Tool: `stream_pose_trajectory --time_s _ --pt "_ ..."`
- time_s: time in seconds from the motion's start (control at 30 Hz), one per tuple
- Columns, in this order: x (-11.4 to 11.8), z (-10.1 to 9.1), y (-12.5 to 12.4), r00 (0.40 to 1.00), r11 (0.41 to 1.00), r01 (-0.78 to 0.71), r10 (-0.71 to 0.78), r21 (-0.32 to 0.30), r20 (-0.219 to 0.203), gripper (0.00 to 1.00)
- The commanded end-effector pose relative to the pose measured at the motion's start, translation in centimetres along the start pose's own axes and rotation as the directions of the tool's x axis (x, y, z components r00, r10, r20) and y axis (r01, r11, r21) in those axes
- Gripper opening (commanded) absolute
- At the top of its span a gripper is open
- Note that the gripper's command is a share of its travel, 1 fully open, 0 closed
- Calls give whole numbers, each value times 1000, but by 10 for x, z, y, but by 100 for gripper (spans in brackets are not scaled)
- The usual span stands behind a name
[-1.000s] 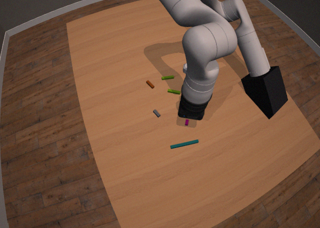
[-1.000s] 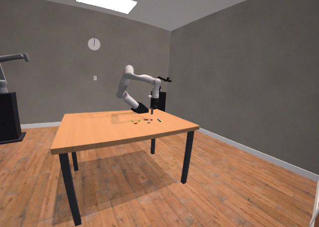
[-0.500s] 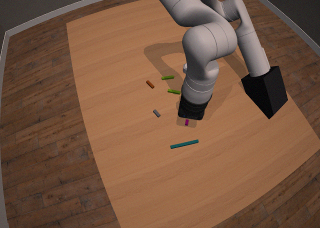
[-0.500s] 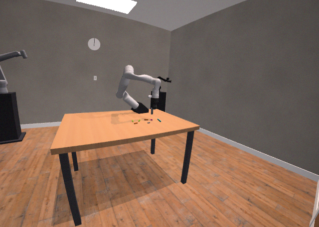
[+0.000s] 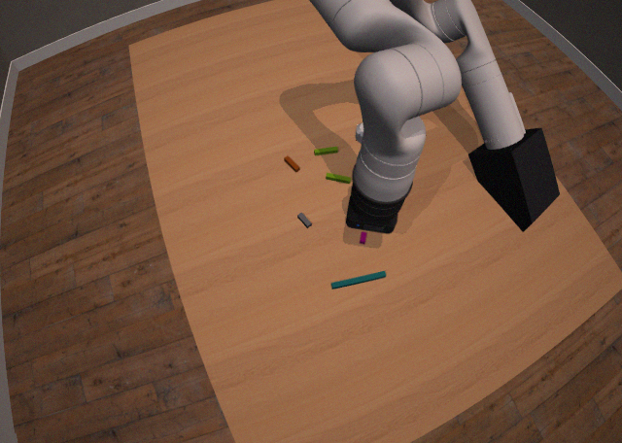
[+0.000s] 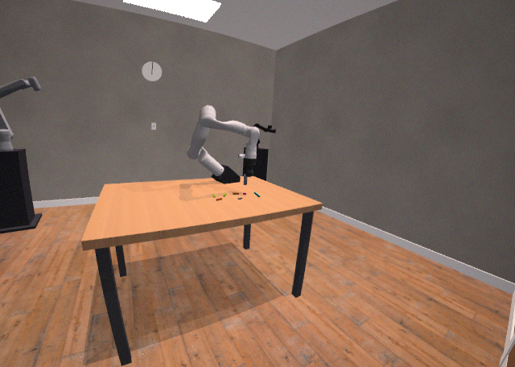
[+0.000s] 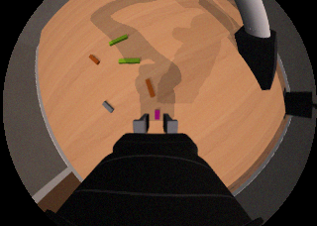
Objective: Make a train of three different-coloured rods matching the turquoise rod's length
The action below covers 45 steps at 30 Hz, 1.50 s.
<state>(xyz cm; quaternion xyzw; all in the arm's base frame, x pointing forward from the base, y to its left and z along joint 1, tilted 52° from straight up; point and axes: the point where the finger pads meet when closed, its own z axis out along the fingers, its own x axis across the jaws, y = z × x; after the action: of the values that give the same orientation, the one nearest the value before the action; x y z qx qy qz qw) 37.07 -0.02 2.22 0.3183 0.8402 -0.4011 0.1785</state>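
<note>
- Magenta short rod [image 7: 158, 114] lies flat on the wooden counter [image 5: 211, 127], between our half-closed fingers.
- We cannot tell whether they touch it.
- Our arm hides a second orange rod [image 7: 150, 86] from the top camera.

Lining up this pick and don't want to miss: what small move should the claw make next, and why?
Probably lower straight down. The claw hangs part-open above the magenta rod, which lies flat on the table centred between the fingers, so it seems aligned but not yet low enough to close.
</note>
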Motion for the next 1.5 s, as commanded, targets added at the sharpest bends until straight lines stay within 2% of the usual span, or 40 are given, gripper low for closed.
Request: stream_pose_trajectory --time_s 0.0,0.53,1.47 --pt "0 -1 0 1000 1000 -1 1 -2 0 54" --pt "0 4 0 1000 1000 -23 23 -1 1 54" --pt "1 44 -1 1000 1000 -23 23 -1 1 54"
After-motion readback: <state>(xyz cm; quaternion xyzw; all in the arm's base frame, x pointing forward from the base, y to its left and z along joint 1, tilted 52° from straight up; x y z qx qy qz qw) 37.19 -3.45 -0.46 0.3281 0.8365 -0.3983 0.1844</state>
